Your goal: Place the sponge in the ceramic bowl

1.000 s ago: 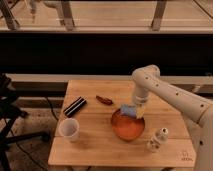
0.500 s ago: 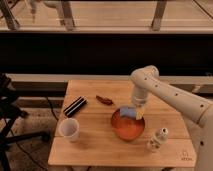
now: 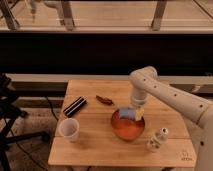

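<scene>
The orange ceramic bowl (image 3: 128, 129) sits on the wooden table (image 3: 100, 150), right of centre. My gripper (image 3: 133, 111) points down over the bowl's far rim, at the end of the white arm that reaches in from the right. It is letting go of the sponge (image 3: 127, 114), a light-blue block with a yellowish side, which sits low just inside the bowl's back edge. I cannot tell whether the sponge touches the bowl's floor.
A white cup (image 3: 69, 129) stands at the front left. A black striped bar (image 3: 75, 106) lies behind it. A small reddish-brown object (image 3: 104, 100) lies near the table's middle back. A small white bottle (image 3: 156, 140) stands right of the bowl. Black equipment (image 3: 7, 107) stands off the table's left side.
The gripper with the sponge has shifted a little sideways. Nothing else on the table has moved.
</scene>
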`<state>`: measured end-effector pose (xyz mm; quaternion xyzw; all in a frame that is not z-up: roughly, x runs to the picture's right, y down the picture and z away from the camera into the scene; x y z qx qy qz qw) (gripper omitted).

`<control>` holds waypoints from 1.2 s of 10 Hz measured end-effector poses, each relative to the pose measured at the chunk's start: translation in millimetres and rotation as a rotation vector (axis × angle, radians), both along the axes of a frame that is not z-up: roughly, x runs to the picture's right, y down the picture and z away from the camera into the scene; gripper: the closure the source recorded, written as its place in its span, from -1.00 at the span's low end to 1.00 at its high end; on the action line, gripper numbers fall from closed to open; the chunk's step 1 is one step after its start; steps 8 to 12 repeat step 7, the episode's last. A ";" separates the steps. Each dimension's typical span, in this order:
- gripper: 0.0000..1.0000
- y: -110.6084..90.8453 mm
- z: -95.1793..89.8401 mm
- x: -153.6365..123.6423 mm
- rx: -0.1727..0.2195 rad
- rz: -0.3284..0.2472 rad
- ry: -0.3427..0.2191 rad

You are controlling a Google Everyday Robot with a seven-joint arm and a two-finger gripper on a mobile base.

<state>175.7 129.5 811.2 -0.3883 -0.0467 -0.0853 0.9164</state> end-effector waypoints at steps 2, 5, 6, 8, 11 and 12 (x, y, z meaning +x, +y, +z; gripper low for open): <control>0.19 1.9 -0.5 -3.4 -0.003 -0.006 -0.005; -0.25 2.8 -1.5 -3.2 -0.004 -0.010 -0.007; -0.46 3.0 -2.1 -3.6 -0.004 -0.012 -0.009; -0.59 3.7 -2.3 -4.5 -0.005 -0.016 -0.011; -0.59 3.7 -2.3 -4.5 -0.005 -0.016 -0.011; -0.59 3.7 -2.3 -4.5 -0.005 -0.016 -0.011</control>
